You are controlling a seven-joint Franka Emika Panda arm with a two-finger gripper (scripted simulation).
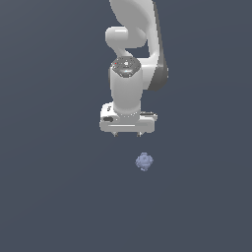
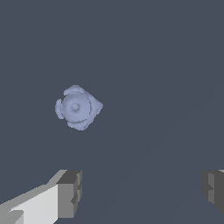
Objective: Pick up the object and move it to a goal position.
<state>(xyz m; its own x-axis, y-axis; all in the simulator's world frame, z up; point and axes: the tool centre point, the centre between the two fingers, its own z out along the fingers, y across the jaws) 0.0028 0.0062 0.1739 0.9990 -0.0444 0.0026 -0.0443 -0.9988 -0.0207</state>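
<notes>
Approaching the periwinkle lump [image 1: 143,161] on the counter, our gripper [image 1: 127,134] hangs apart from it. Its fingers [image 2: 69,192] stand wide open, holding nothing. Next we judge it must centre over the lump and descend.

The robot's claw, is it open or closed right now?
Open. In the wrist view the gripper has its fingers wide apart with nothing between them; the blue lump lies apart, ungrasped.

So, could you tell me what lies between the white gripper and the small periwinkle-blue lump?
Nothing: both views show only bare grey surface between the open gripper and the lump.
</notes>
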